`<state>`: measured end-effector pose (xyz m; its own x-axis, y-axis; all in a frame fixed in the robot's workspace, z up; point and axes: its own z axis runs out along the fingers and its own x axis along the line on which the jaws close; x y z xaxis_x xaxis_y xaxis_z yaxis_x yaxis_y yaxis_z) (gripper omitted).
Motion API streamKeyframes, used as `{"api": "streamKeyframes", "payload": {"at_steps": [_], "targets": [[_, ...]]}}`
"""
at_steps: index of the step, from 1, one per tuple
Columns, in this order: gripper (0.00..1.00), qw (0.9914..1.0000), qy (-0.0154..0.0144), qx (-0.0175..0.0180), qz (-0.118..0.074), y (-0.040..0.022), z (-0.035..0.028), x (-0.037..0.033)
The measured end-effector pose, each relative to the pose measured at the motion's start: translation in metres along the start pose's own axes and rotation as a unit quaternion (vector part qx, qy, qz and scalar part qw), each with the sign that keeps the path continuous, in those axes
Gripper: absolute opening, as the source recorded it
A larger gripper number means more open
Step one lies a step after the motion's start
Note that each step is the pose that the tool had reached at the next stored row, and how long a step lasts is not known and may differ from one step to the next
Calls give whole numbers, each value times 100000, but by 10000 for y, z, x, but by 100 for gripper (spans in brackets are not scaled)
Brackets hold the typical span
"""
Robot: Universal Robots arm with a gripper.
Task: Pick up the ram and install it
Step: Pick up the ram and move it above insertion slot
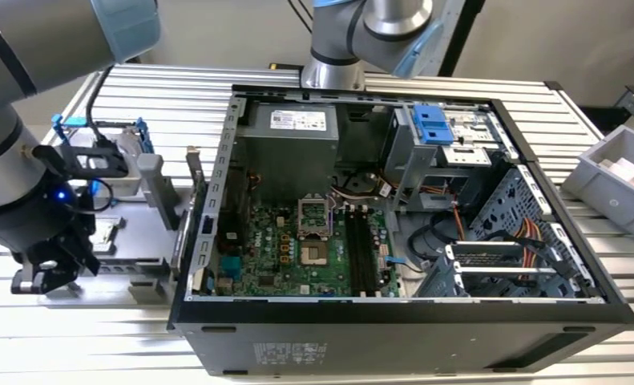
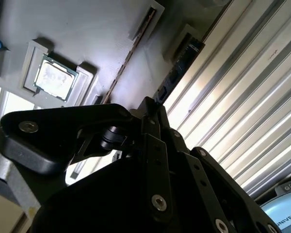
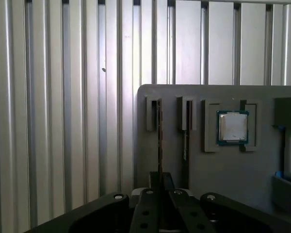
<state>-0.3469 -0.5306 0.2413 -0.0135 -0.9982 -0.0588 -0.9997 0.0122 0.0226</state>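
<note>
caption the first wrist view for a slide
Gripper aligned with a ram stick lifted out of the grey holder, processor nearby.

An open computer case point(image 1: 402, 337) sits beside a grey tray point(image 3: 223, 179) holding a processor point(image 3: 232, 127).

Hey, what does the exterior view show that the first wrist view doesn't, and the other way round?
Exterior view: the open computer case with its motherboard, plus a grey bin at the exterior view's right. First wrist view: the ram edge-on above its slot, the end effector shut on it, a second stick alongside. Both: the end effector, grey holder plate, processor chip, ribbed table.
</note>
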Motion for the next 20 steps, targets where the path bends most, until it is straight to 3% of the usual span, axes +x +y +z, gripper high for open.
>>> {"api": "streamKeyframes", "payload": {"at_steps": [4, 20], "targets": [[0, 100000, -1, -1, 0, 1, -61, -4], [0, 100000, 24, 0, -2, 4, -182, -11]]}}
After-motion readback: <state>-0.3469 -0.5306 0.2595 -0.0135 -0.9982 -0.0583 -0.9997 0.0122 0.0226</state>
